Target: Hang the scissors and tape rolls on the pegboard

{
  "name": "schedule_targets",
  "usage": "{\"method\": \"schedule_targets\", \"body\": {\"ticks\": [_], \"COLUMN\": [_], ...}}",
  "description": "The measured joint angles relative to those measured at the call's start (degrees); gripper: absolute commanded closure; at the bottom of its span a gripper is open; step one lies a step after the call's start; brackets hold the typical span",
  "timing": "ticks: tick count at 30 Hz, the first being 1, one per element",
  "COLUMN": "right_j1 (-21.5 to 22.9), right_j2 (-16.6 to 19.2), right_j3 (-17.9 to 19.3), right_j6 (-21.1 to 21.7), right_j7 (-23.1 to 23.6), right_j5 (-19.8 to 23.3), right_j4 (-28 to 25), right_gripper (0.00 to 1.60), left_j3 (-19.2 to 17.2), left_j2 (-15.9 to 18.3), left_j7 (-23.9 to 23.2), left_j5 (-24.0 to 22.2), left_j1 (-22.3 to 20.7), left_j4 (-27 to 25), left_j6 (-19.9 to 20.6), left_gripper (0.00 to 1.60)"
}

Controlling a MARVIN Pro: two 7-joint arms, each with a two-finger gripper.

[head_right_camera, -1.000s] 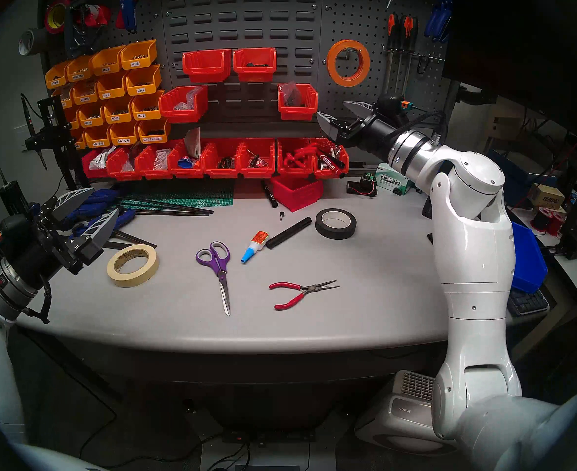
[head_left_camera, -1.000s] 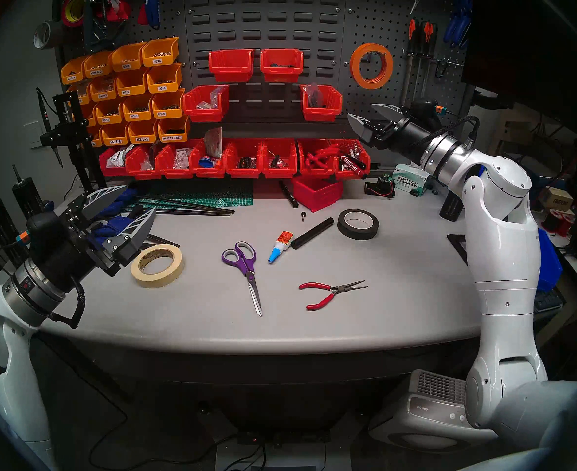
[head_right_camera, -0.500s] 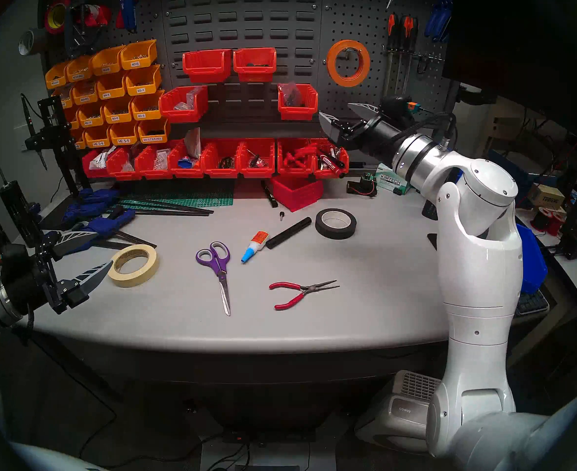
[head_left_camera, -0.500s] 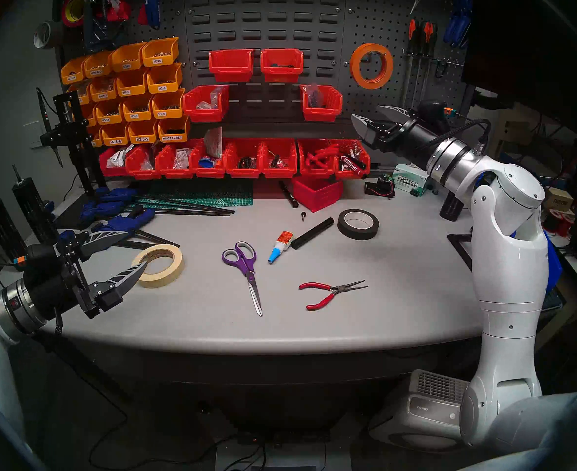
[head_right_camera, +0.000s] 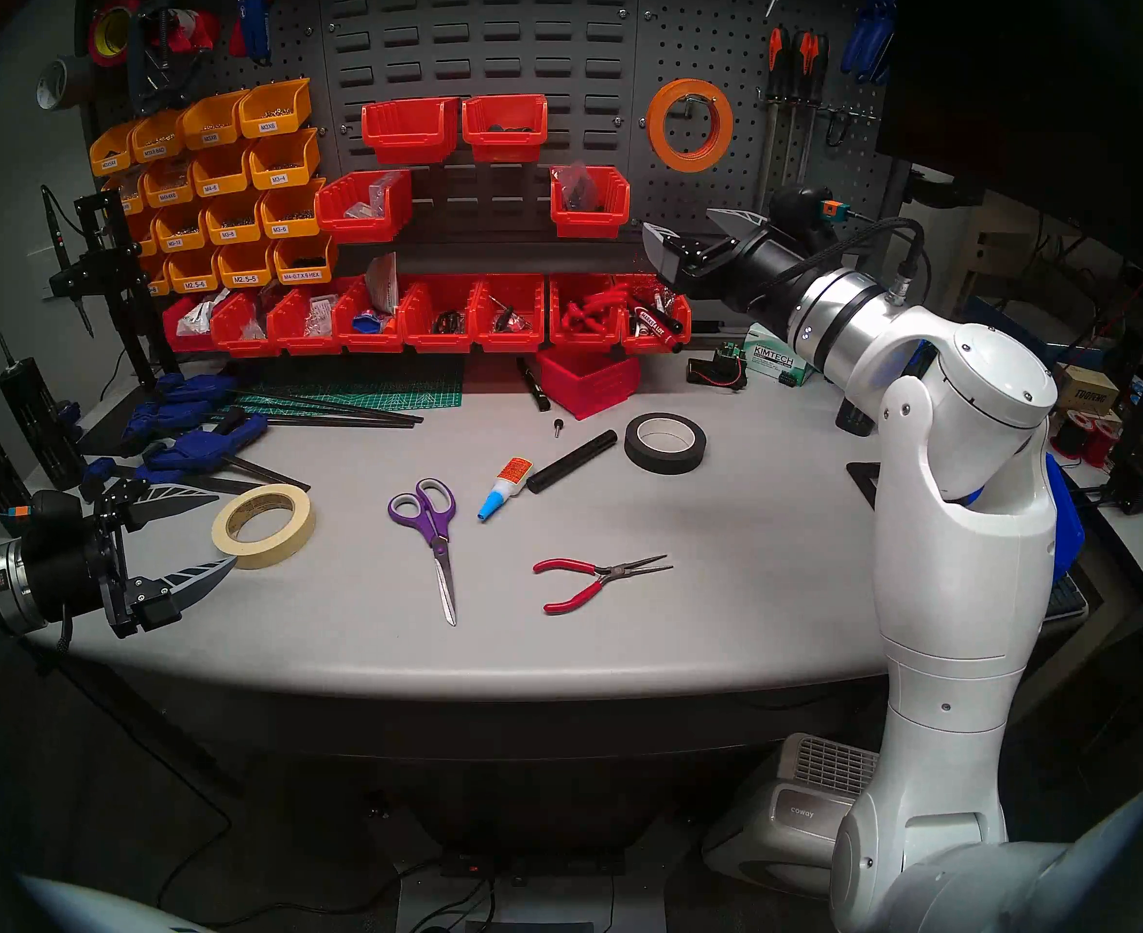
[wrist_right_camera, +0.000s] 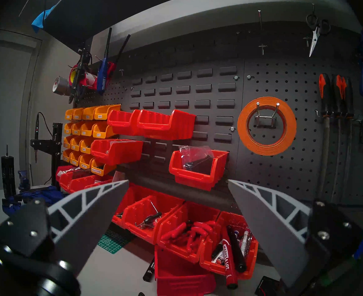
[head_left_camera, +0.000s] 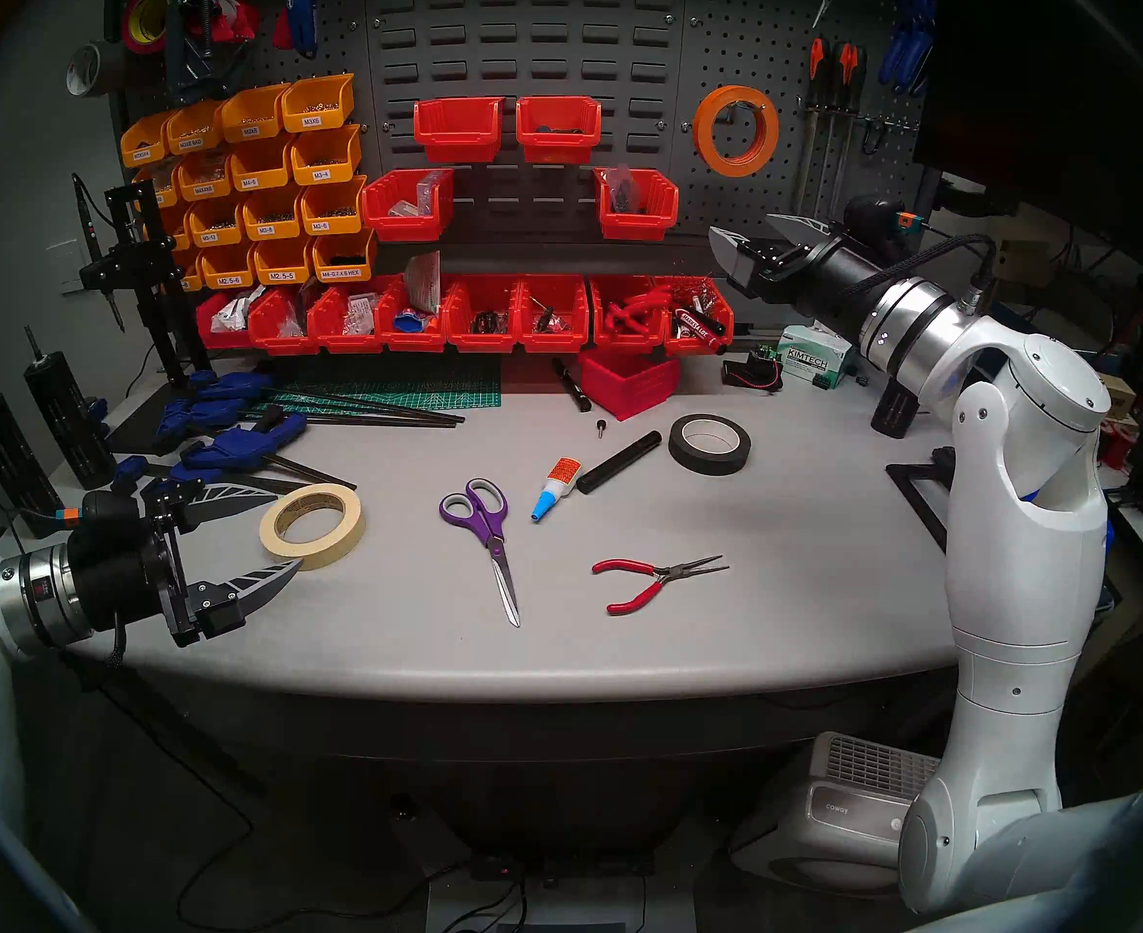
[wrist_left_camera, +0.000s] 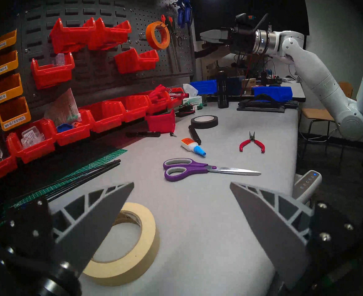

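Left wrist view: the left tool (wrist_left_camera: 181, 205) is spread wide and empty, hovering low over the grey tabletop (wrist_left_camera: 208, 225), its one finger (wrist_left_camera: 95, 220) crossing in front of the cream masking tape roll (wrist_left_camera: 133, 255) lying flat there. Beyond, the scissors (wrist_left_camera: 197, 169) lie flat, blades closed, a glue bottle (wrist_left_camera: 192, 147), red pliers (wrist_left_camera: 252, 142) and black tape roll (wrist_left_camera: 204, 121) further out. Over at the right tool (wrist_right_camera: 178, 203), released and empty too, held up facing the back wall. Ahead, the orange tape roll (wrist_right_camera: 267, 147) already hangs on a double hook on the dark pegboard (wrist_right_camera: 300, 165), red bins (wrist_right_camera: 197, 173) alongside and below.
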Motion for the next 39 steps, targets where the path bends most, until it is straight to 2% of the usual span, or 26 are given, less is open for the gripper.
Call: {"method": "schedule_targets", "body": {"ticks": [10,17,28,39], "right_j1": [-1.00,-1.18,-1.25,-1.56], "right_j2": [-0.83,-1.18,-1.27,-1.26], "right_j3": [0.73,1.08,1.29,1.79], "right_j6": [1.67,1.49,1.24,1.21], "right_j7": [-0.62,-0.76,-0.90,-1.15], "right_j5": [0.26,0.61,0.77,0.99], "right_j4": [-1.42,-1.54,-1.25,-1.40], "right_gripper": [0.00,0.00,0.00,0.00], "left_j3": [4.15,6.23,9.82,13.11], "left_j2": [3.76,6.96,10.63,13.13], "left_j7": [2.60,2.17,0.19,2.25], "left_j5": [4.47,6.20,6.83,9.87], "left_j1": [-3.51,-4.94,-7.00,-9.29], "left_j4": [4.86,7.24,8.00,9.62], "left_j6": [-0.80,0.39,1.76,1.75], "left_gripper": [0.00,0.00,0.00,0.00]}}
